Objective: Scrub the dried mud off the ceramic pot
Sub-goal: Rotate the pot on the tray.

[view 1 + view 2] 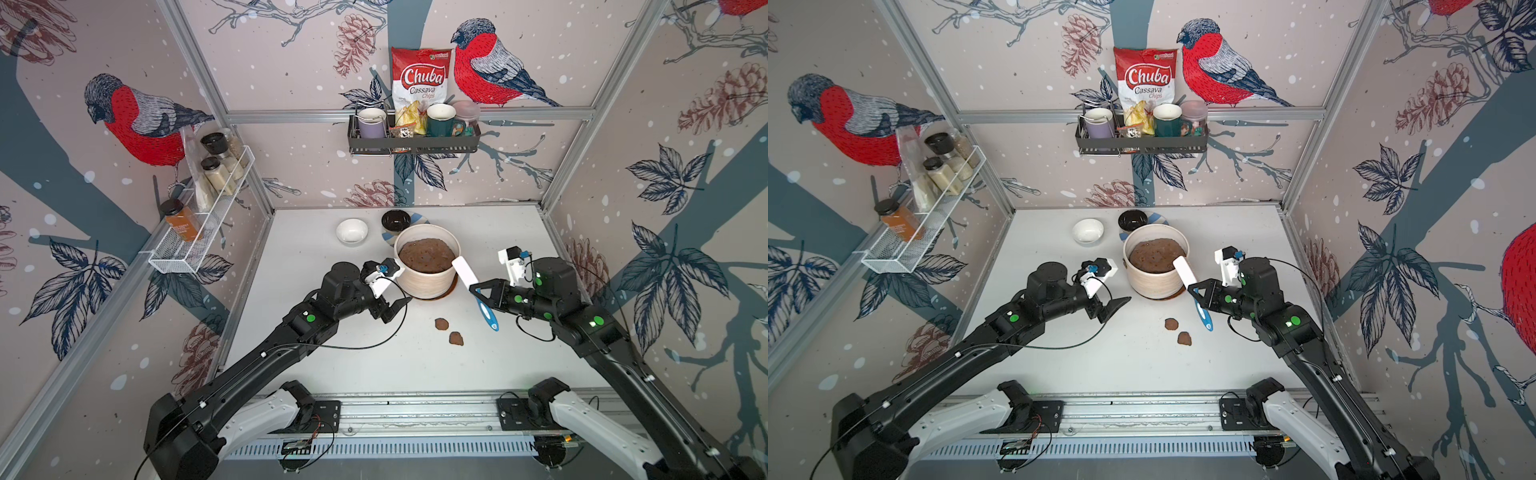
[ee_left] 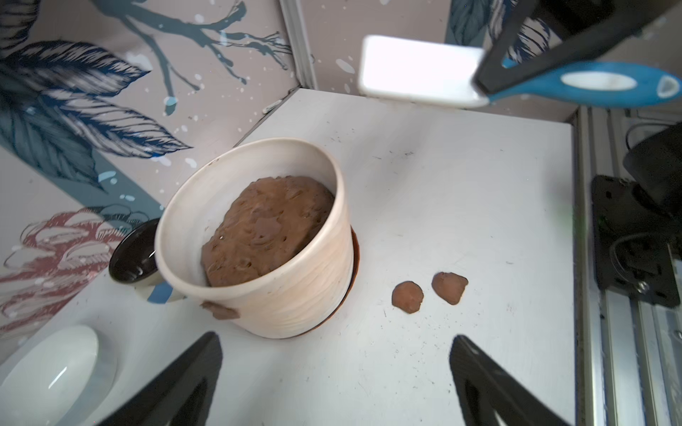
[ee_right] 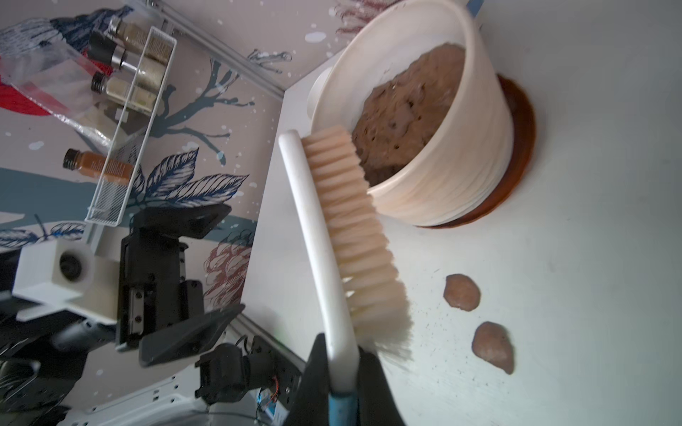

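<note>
**A:** Two flakes of dried mud [image 1: 441, 323] lie loose on the table [image 1: 374, 365] up front, clear of both arms. So we're done?

**B:** Nope. Behind them the right gripper [image 1: 478, 292] is pinching the brush [image 1: 464, 269] at its neck, long axis slanting up toward the right rim of the ceramic pot [image 1: 424, 284]. One patch [image 2: 220, 310] sits low on the opposite wall, on the side of the left gripper [image 1: 398, 309], which is spread wide and empty just beside the pot. Wrong side for the bristles, I'd say.
</note>
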Tool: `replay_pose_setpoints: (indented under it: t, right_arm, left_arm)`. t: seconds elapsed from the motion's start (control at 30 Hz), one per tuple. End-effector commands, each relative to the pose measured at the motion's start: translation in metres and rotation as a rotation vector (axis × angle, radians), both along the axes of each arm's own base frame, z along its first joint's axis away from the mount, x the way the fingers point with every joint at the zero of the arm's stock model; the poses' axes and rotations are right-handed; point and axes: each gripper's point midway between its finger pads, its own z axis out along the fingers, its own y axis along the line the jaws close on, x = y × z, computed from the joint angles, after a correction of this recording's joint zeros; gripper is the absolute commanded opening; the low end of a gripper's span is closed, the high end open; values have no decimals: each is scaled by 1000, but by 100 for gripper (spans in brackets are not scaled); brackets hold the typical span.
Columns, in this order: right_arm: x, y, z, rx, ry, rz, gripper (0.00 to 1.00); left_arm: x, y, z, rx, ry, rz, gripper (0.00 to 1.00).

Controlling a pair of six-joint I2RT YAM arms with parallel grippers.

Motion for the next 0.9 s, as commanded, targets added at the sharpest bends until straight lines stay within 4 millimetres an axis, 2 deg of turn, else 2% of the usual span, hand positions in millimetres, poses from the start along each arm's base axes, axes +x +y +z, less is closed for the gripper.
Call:
replay_pose_setpoints:
  t: [0.0, 0.1, 0.23, 0.37, 0.5, 0.57, 0.7, 0.87]
  right_arm:
    - [11, -35, 12, -118, -113, -159, 0]
    - [5, -51, 27, -141, -179, -215, 0]
    - [-4, -73, 38, -167, -246, -288, 0]
    - [-14, -87, 52, -167, -319, -330, 0]
    - [-23, -95, 58, -174, -352, -346, 0]
    - [-23, -96, 57, -167, -349, -353, 0]
    - [-24, -90, 53, -142, -328, -330, 0]
    - [-21, -86, 49, -132, -318, -321, 0]
  left_arm:
    - [-10, -6, -20, 166, -60, -120, 96]
    - [-8, -20, -17, 175, -72, -180, 96]
    - [-3, -42, -10, 144, 14, -226, 96]
    - [17, -63, -9, 111, 151, -184, 96]
    - [34, -75, -23, 173, 194, -175, 96]
    - [42, -79, -25, 185, 216, -168, 96]
    - [48, -82, -43, 271, 272, -183, 96]
    - [77, -79, -60, 379, 326, -79, 92]
